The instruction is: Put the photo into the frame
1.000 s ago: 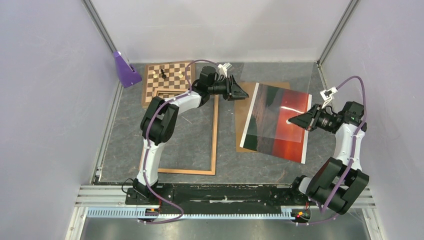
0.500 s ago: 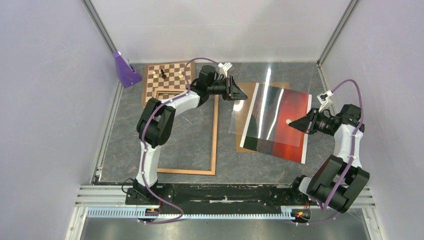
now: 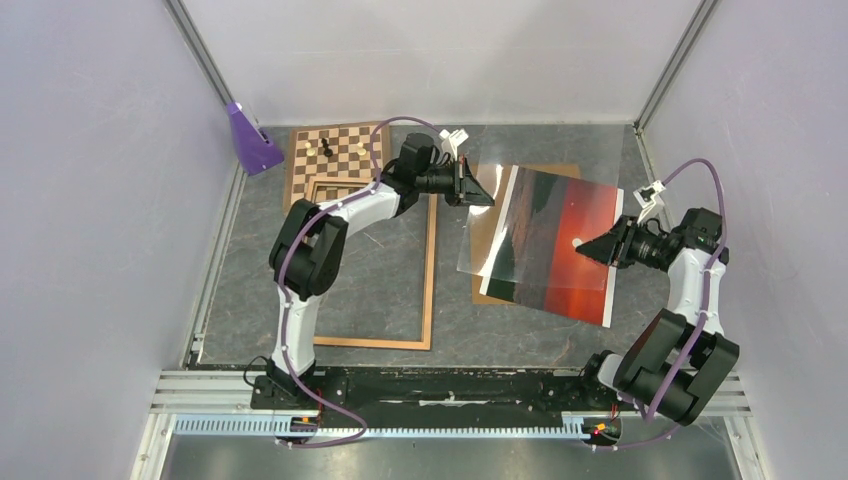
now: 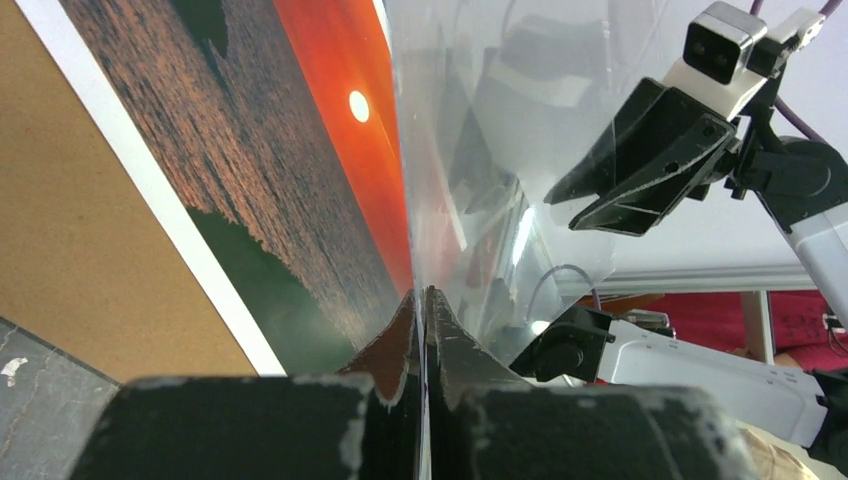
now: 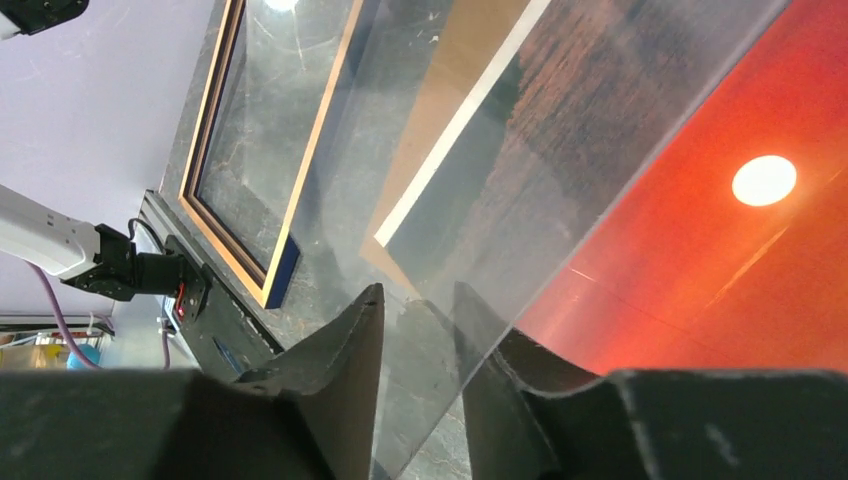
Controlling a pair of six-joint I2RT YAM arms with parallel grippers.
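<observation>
The photo [image 3: 560,245], a red-orange sunset print, lies face up on a brown backing board [image 3: 545,170] right of centre. The frame [image 3: 430,270] lies flat to its left, light wood side up, with a blue edge showing at one corner [image 5: 283,272]. A clear sheet [image 3: 480,240] hangs tilted above the photo. My left gripper [image 3: 487,197] is shut on the sheet's far left edge, fingertips pinched together [image 4: 421,292]. At the sheet's right edge my right gripper [image 3: 585,250] stands open, and the sheet [image 5: 450,150] passes loosely between its fingers [image 5: 418,290].
A chessboard [image 3: 335,155] with a few pieces lies at the back left, overlapping the frame's top. A purple wedge [image 3: 250,140] stands at the back left corner. Walls close in the table on both sides and at the back.
My left gripper has shut on the clear sheet's edge. The right gripper's jaws have parted and let go of the sheet. The sheet's left side has swung slightly toward the frame.
</observation>
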